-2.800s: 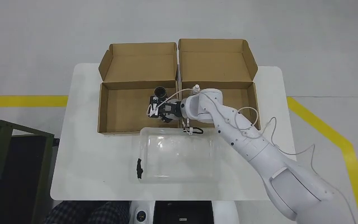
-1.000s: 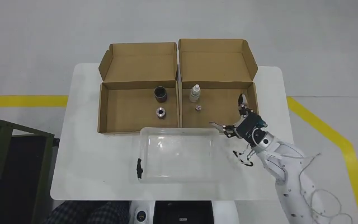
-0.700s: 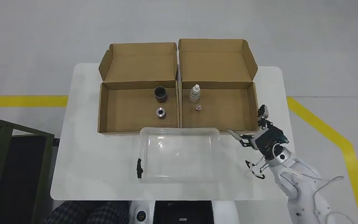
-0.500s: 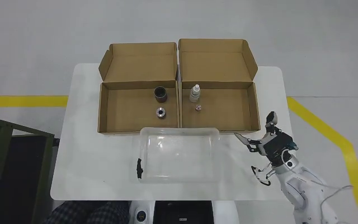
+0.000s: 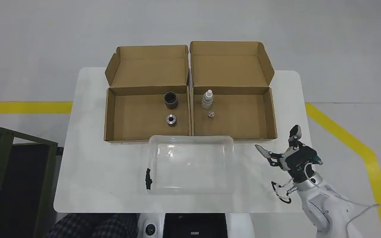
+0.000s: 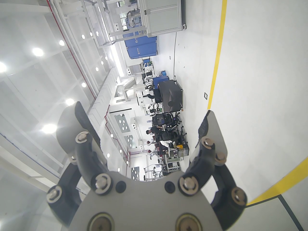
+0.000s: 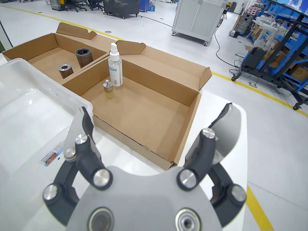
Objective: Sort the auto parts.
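Note:
Two open cardboard boxes stand side by side at the back of the table. The left box (image 5: 134,116) holds a dark cylinder (image 5: 170,98) and a short metal bushing (image 5: 171,119). In the right box (image 5: 244,113) stand a white spray bottle (image 5: 207,98) and a small capped part (image 5: 211,114). My right gripper (image 5: 276,138) hangs open and empty over the table's front right corner, beside the right box (image 7: 154,118). From the right wrist I see the bottle (image 7: 114,67), the small part (image 7: 108,89), the cylinder (image 7: 84,57) and the bushing (image 7: 65,70). My left gripper (image 6: 143,111) is open, off the table, facing the room.
A clear plastic bin (image 5: 189,163) sits in front of the boxes, its near corner (image 7: 28,102) close to my right gripper. A small black piece (image 5: 147,178) lies on the white table (image 5: 101,172) by the bin's left side. The table's right edge is just beside my right gripper.
My right arm has drawn back from over the left box to the table's front right corner, its gripper open. The metal bushing now lies in the left box.

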